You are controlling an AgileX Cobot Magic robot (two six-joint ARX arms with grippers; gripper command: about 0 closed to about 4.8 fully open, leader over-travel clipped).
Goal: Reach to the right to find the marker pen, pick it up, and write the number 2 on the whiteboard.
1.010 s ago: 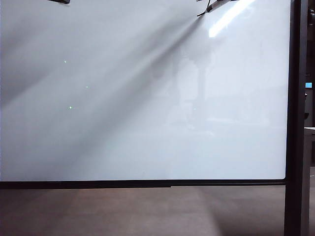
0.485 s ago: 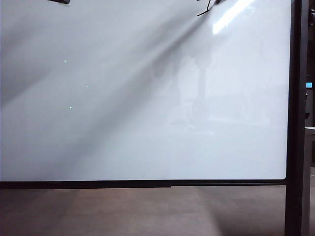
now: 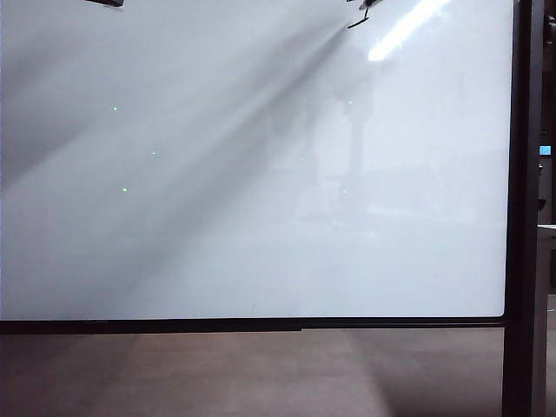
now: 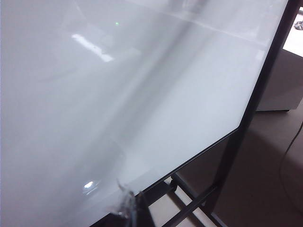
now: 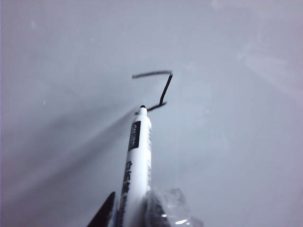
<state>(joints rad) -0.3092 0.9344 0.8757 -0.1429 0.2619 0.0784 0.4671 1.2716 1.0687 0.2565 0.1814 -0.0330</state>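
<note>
The whiteboard [image 3: 261, 217] fills the exterior view, glossy white with a black edge. In the right wrist view my right gripper [image 5: 135, 211] is shut on the marker pen [image 5: 137, 156], a white barrel with black print. Its dark tip is lifted off the board near the lowest stroke of the number 2 [image 5: 165, 90], a thin angular black mark. In the exterior view only part of that mark [image 3: 358, 22] shows at the top edge, with the pen [image 3: 368, 3] just above. My left gripper [image 3: 106, 3] sits at the top left; one taped finger [image 4: 129, 205] shows, away from the pen.
A black upright post [image 3: 526, 208] runs down the board's right side. The stand's black foot bars [image 4: 194, 205] cross the brown floor [image 3: 217, 373] below the board. A thin cable [image 4: 289, 151] trails over the floor beyond the post.
In the exterior view the right gripper and pen have slid up toward the top edge, so less of them shows. The black mark stays. The left gripper has not moved.
</note>
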